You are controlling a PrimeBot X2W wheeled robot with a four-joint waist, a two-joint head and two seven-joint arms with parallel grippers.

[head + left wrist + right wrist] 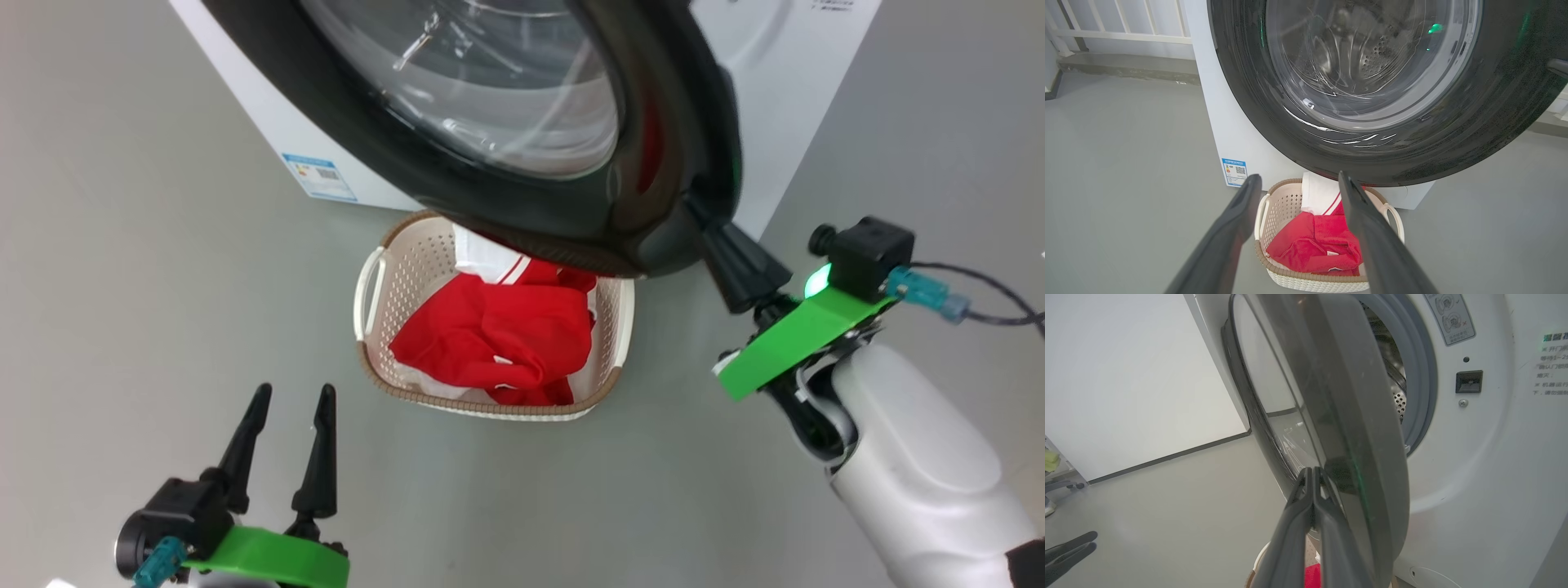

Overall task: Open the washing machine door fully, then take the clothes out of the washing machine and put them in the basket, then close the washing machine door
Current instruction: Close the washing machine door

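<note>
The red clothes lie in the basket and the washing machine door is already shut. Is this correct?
No. The red clothes do lie in the basket, but the washing machine door is not shut: the right wrist view shows it ajar, the grey gasket visible behind it.

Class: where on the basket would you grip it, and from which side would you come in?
I'd grip the basket by its white left handle, coming from the left: it loops clear of the wall, while the door overhangs the far end.
</note>
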